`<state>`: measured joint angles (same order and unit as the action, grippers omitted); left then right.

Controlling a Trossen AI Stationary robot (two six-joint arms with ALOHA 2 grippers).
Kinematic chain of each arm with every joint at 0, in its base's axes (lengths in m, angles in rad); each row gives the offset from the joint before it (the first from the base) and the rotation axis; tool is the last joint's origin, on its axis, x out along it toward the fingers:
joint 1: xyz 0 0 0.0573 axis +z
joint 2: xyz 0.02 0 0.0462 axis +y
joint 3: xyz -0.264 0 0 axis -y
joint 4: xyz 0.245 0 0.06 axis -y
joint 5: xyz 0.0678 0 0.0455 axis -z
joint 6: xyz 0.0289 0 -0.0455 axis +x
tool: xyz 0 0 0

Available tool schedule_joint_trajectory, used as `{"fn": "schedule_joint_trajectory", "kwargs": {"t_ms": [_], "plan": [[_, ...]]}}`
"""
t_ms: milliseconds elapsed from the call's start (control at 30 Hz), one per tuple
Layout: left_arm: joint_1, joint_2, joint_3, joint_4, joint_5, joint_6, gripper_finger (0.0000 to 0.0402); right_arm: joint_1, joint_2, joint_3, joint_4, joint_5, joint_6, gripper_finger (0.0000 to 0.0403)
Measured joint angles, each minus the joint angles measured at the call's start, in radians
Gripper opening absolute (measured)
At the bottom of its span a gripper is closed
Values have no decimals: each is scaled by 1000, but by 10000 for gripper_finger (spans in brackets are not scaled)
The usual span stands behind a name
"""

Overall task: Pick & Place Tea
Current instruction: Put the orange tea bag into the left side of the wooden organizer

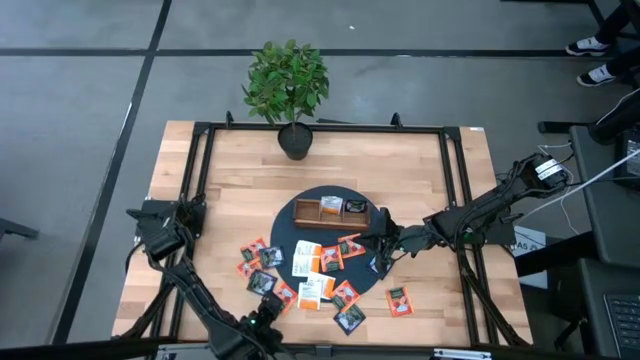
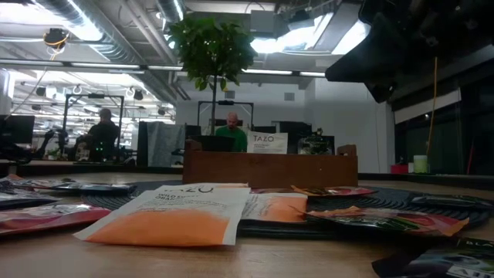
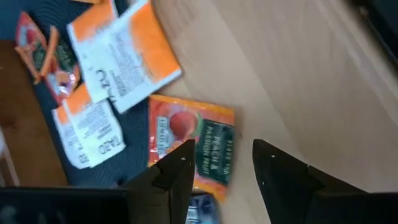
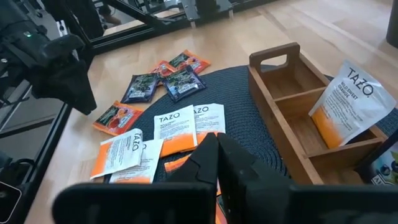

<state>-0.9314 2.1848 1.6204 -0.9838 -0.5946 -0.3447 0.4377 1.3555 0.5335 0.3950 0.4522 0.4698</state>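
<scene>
Tea (image 3: 193,146) under open left pincer (image 3: 221,163), seemingly untouched; right pincer (image 4: 217,146) closed, empty.

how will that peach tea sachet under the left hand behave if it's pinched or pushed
The peach sachet lies flat on the wood, so it probably slides when pushed. It looks thin and glossy, likely light, floppy and slippery between the open left hand.
</scene>
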Motion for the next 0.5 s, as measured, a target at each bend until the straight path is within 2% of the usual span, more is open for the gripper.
{"fn": "schedule_joint_trajectory", "kwargs": {"t_ms": [300,500], "plan": [[12,-1,-49,53,-2,16,157,0,0,0,1,0,1,22],[14,-1,-57,67,-13,26,157,0,0,0,0,0,1,13]]}}
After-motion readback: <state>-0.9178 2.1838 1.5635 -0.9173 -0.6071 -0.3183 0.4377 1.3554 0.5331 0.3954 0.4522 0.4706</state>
